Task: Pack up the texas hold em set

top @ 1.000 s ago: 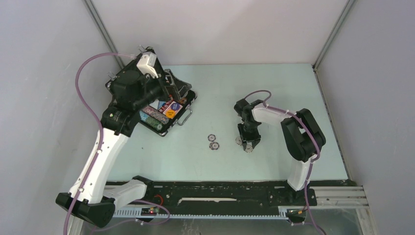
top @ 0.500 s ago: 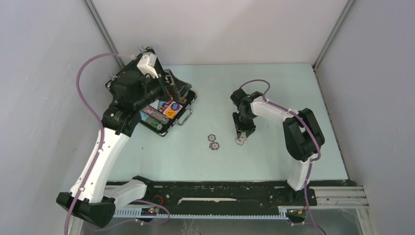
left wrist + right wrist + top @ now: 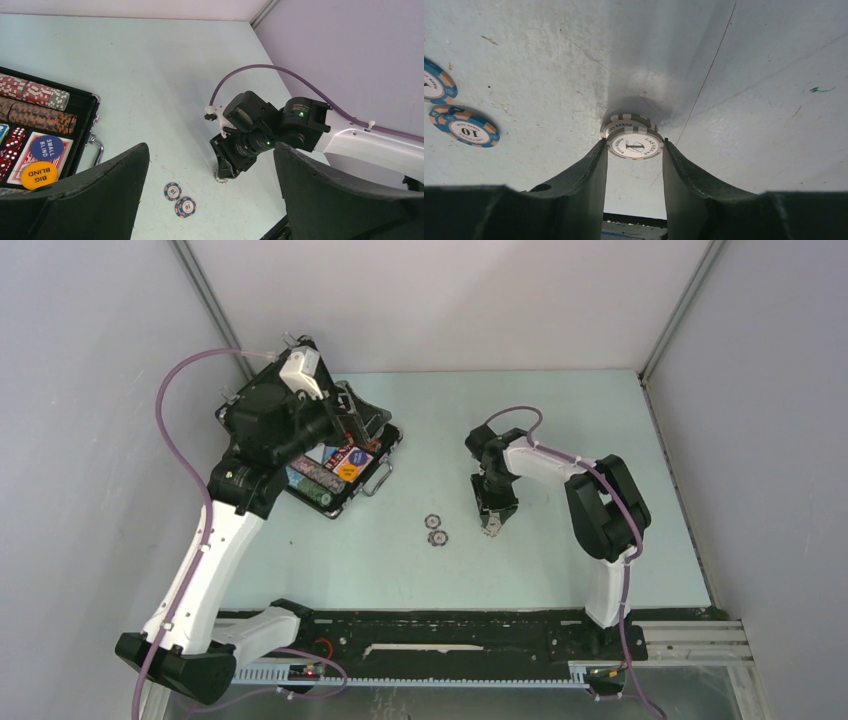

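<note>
The right tool (image 3: 634, 150) is clamped on one round, stripe-edged grey chip over another down at the scuffed pale table (image 3: 749, 75), three blue chips (image 3: 464, 129) to its left, while the left tool (image 3: 355, 432), fingers wide apart, hangs over the open black case (image 3: 393, 437).

Tabletop (image 3: 749, 60): matt pale-green, scuffed, fine scratches. Grey-white chip (image 3: 634, 143): smooth, slight sheen, printed face. Right gripper fingers (image 3: 579, 185): matt blk plastic. Case handle (image 3: 98, 146): shiny chrome-look metal.
</note>
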Robot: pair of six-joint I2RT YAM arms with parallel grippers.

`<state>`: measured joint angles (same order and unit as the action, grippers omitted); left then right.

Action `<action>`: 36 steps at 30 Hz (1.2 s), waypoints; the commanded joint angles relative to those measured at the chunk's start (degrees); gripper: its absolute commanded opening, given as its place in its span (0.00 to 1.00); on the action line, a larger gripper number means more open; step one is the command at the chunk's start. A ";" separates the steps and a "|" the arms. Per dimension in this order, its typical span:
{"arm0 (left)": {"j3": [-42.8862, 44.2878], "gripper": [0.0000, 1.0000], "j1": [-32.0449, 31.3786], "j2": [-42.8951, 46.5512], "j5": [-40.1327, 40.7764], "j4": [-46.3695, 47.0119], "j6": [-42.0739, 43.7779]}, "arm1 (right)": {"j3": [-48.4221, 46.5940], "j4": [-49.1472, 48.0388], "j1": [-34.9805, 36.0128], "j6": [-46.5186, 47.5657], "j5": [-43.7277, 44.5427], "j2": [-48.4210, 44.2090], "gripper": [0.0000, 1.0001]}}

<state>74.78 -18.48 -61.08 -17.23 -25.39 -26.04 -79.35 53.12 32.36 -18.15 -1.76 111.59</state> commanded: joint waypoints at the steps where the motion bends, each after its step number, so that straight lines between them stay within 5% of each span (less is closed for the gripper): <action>1: -0.87 1.00 0.55 0.34 -1.34 1.48 -0.54 | -2.32 0.56 0.66 0.37 0.31 0.76 0.50; 18: -0.87 1.00 0.79 1.05 -1.19 1.48 -0.57 | -5.27 1.10 4.56 -2.71 3.01 -1.33 0.69; 25: -0.91 1.00 0.97 1.45 -0.80 1.48 -0.40 | -10.99 -0.62 9.43 -7.31 2.39 2.72 0.82; 36: -0.69 1.00 1.67 2.37 -0.63 1.22 -0.21 | -28.58 7.50 14.70 -7.35 1.23 15.67 0.89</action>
<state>74.78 -17.21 -60.38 -17.23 -25.41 -26.04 -103.26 56.36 45.95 -24.36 -0.54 124.60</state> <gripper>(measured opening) 0.996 0.888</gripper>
